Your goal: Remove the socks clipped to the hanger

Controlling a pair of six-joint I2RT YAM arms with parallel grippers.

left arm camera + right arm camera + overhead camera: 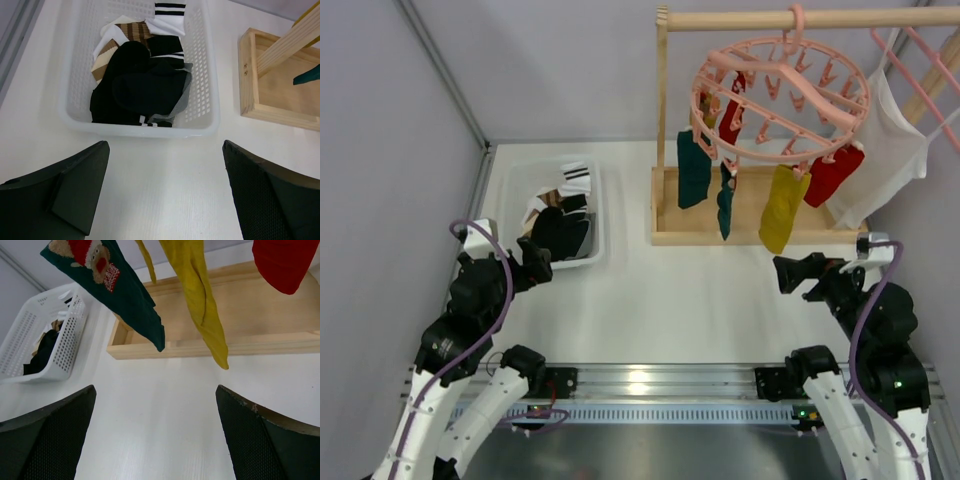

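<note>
From above, the hanger [780, 85] hangs by its hook from the top bar of the wooden rack [663, 110] at the far right of the worktop [660, 300]. At least 5 socks dangle from its pegs: a large teal sock [693, 168] at the left, a smaller teal sock [725, 205] beside it, a mustard sock [783, 208], a red sock [833, 172] at the right, and another red one [731, 118] further back. A white shirt [895, 150] hangs just right of the ring. The left gripper [535, 262] sits at the near edge of a white basket [592, 215]. The right gripper [798, 272] is raised in front of the rack, apart from the socks.

In the left wrist view, the left gripper [165, 190] has its 2 fingers spread wide with only bare worktop between them. Ahead is the basket [210, 75], holding dark socks [140, 85] and a striped sock [167, 12].

In the right wrist view, the right gripper [155, 435] is likewise spread wide and holds nothing. Above and beyond it hang the teal sock [125, 295], printed with a bear, the mustard sock [200, 295] and the tip of the red sock [285, 262], none touching the fingers. The basket [30, 340] sits far left.
</note>
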